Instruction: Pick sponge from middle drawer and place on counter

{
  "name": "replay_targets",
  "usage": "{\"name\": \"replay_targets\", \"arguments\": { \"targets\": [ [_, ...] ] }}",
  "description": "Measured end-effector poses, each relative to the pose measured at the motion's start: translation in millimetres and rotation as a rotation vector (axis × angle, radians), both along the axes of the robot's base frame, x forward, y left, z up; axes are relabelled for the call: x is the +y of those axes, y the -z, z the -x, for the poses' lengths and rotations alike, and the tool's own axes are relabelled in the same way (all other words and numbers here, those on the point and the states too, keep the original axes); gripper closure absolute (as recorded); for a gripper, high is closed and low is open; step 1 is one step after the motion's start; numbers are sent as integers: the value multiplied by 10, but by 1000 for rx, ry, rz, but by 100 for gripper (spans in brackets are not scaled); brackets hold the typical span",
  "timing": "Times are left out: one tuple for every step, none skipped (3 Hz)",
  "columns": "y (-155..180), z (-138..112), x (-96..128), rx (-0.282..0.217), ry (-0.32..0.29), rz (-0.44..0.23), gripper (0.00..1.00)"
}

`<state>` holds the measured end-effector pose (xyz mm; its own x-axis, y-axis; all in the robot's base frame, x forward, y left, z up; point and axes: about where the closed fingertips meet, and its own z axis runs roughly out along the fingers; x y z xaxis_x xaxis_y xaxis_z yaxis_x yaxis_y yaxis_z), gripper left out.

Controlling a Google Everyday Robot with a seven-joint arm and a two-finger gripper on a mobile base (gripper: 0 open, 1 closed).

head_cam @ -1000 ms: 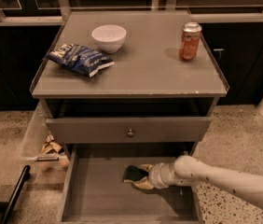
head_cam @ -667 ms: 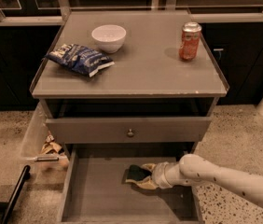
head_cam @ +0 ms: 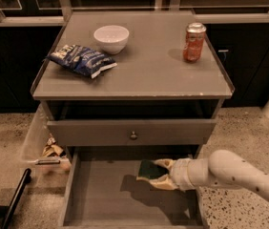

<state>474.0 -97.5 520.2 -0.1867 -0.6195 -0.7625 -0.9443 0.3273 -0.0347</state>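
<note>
I have the gripper point(head_cam: 159, 174) pinched on the sponge point(head_cam: 150, 169) inside the middle drawer point(head_cam: 101, 194), below the desk's front edge toward its right corner, ready to lift it onto the counter point(head_cam: 149, 70).

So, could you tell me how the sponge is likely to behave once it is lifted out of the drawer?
Probably light and squashy: the sponge looks like foam, held in the end effector over the middle drawer. Its flat shape should rest steady on the counter, unlikely to roll.
</note>
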Motion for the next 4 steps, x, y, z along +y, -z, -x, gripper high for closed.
{"name": "replay_targets", "arguments": {
  "targets": [
    [-895,82,-145,-91,-8,69,100],
    [-886,84,-142,-90,-8,68,100],
    [-1099,160,-175,-121,-6,57,100],
    [-1854,157,-233,-235,-27,54,100]
  ]
}}
